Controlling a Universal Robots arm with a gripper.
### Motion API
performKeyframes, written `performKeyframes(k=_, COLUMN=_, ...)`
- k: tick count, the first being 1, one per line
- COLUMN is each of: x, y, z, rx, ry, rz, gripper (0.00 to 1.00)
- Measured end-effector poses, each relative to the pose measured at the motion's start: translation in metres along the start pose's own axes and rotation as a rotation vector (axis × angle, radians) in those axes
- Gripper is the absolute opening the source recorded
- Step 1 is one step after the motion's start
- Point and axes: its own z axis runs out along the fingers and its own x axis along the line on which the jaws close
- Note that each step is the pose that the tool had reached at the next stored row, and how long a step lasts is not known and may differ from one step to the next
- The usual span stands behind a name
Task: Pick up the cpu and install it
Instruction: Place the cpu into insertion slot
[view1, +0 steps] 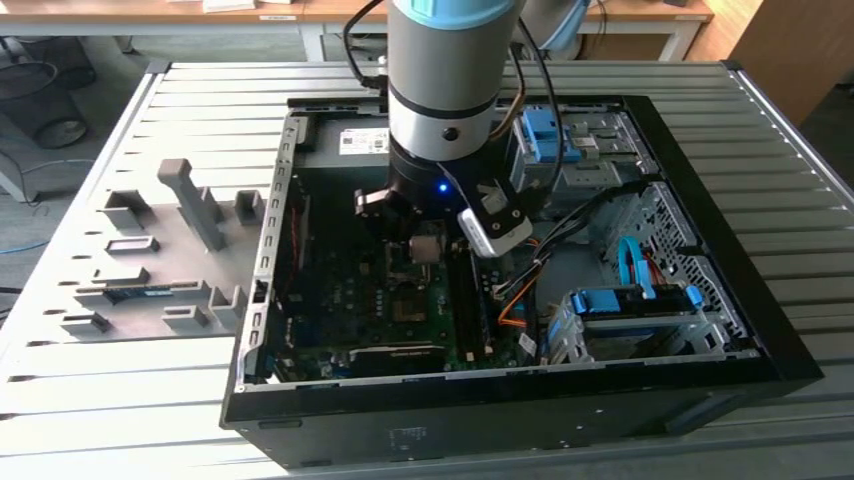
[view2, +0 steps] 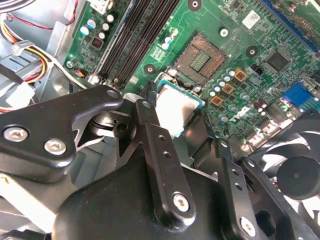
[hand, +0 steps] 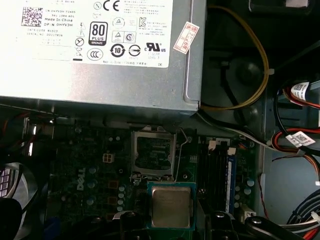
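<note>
Four entries, logged from the exterior view's left.
1. Grey parts rack on the slatted surface, beside the case.
2. Open computer case, laid on its side so the motherboard faces up, I judge for reach from above.
3. My hand, fingers clamped on the cpu by its edges. The underside stays free and the metal face level. It hangs just above the board, near the empty socket, not in it.
4. Blue drive caddy, well apart.
</note>
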Motion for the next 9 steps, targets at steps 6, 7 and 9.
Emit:
performKeyframes(k=6, x=-0.0001, y=-0.0007, z=0.0032, rx=-0.0003, ry=-0.0002, rz=0.000, gripper=0.47)
performKeyframes(k=7, x=-0.0001, y=-0.0009, z=0.0041, rx=-0.0002, ry=-0.0001, rz=0.000, gripper=0.47)
performKeyframes(k=9, x=-0.0001, y=-0.0018, z=0.0056, rx=-0.0001, ry=0.0000, rz=0.000, gripper=0.47)
